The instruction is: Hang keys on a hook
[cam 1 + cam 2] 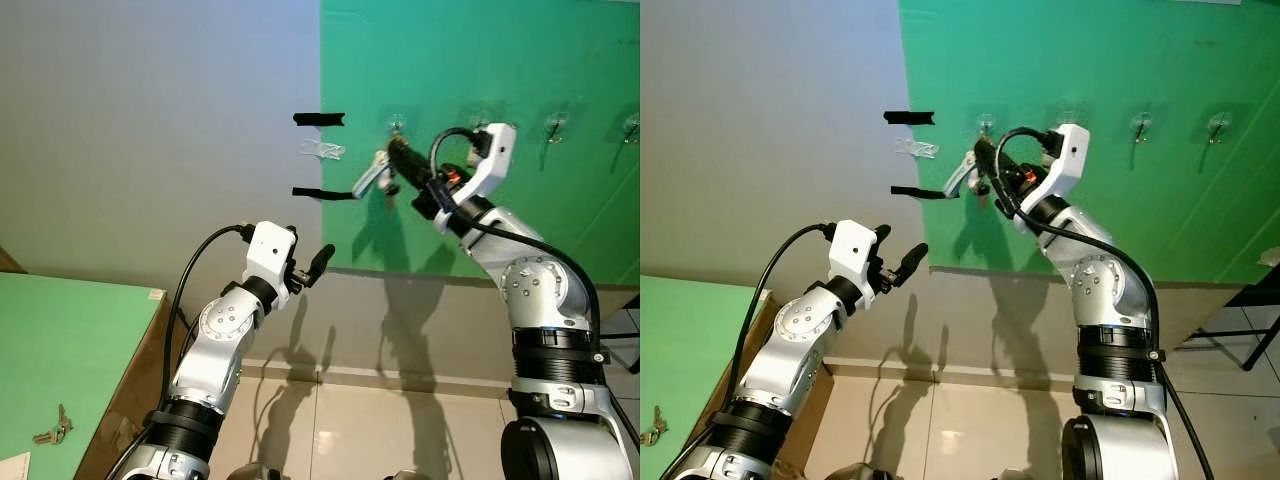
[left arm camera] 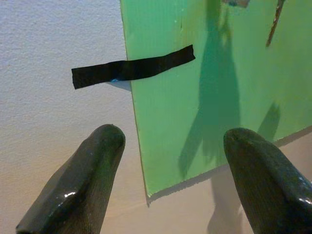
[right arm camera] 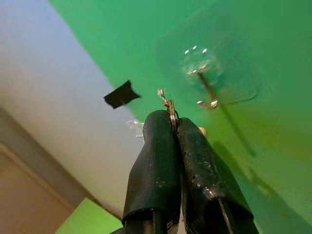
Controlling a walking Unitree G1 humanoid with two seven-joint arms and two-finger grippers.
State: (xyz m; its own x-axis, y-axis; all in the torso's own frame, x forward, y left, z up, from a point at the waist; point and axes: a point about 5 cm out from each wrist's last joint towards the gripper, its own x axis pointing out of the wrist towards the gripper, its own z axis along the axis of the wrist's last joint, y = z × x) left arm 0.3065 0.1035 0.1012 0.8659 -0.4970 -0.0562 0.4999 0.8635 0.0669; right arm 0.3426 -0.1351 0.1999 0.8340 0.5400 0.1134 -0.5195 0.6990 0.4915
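My right gripper is raised against the green wall board, shut on a bunch of keys that dangles just below and left of its fingertips. The leftmost clear hook sits right above the fingertips. In the right wrist view the two black fingers pinch the key ring, and the hook lies a short way beyond, apart from the ring. My left gripper is held lower, in front of the grey wall, open and empty, with both fingers spread wide.
More clear hooks run along the board to the right. Two black tape strips hold the board's left edge. A second bunch of keys lies on a green tabletop at lower left, above a brown box.
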